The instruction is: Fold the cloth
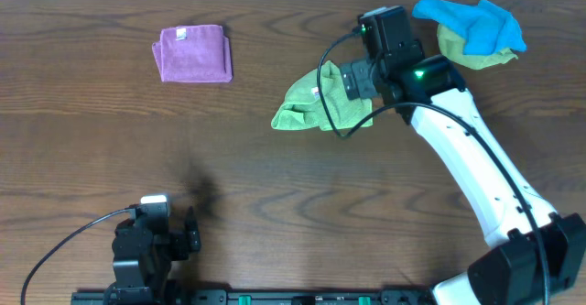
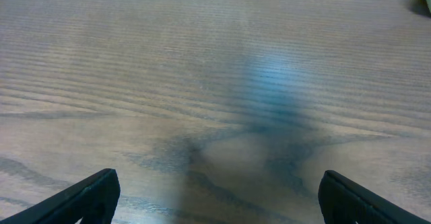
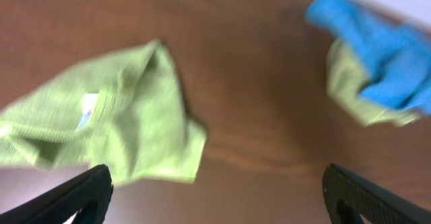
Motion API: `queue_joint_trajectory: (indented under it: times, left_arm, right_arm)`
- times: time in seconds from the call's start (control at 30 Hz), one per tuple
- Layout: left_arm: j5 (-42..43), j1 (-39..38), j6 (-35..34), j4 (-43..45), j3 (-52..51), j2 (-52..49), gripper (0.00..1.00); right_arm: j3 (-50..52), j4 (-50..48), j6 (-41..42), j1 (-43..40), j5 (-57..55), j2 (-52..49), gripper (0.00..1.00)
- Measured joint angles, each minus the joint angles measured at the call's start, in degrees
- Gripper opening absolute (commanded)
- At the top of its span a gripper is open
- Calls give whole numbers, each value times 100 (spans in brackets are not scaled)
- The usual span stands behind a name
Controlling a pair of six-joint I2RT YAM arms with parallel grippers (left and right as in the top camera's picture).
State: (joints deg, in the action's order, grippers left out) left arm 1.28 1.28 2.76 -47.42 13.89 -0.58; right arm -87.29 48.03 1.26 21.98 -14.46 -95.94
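Note:
A crumpled light green cloth point(image 1: 311, 106) lies on the wooden table right of centre; it also shows in the right wrist view point(image 3: 108, 126), with a small white tag. My right gripper point(image 3: 215, 197) is open and empty, hovering above the table just right of this cloth. In the overhead view the right wrist point(image 1: 380, 62) covers the cloth's right part. My left gripper point(image 2: 215, 200) is open and empty over bare wood at the table's front left, where the left arm point(image 1: 151, 241) rests.
A folded purple cloth point(image 1: 193, 54) lies at the back left. A blue cloth point(image 1: 476, 23) lies on another green cloth point(image 1: 458, 49) at the back right, also in the right wrist view point(image 3: 380, 56).

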Motion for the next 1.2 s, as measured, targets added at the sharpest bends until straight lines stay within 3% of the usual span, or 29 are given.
queue_joint_trajectory:
  times: [0.27,0.47,0.6,0.77,1.1,1.2]
  left_arm:
    - [0,0,0,0,0,0,95]
    - [0,0,0,-2,0,0,96]
    - [0,0,2,-2,0,0,96]
    - [0,0,0,-2,0,0,95]
    - [0,0,0,0,0,0,95]
    - [0,0,0,-2,0,0,96]
  right_arm:
    - [931,-442,651,-748,1746,-13,99]
    - [2214,-1687,1012,-1432,3296,-33,99]
    - [2870,-2658,1414,-1464,3901,-46,91]
    - [3366,-3729,1974,-1462,4223,-61,85]
    - [3453,-4765,2667,-1462,4253,-920,72]
    - [3460,-4977,2798,-1462,4251,-1075,64]
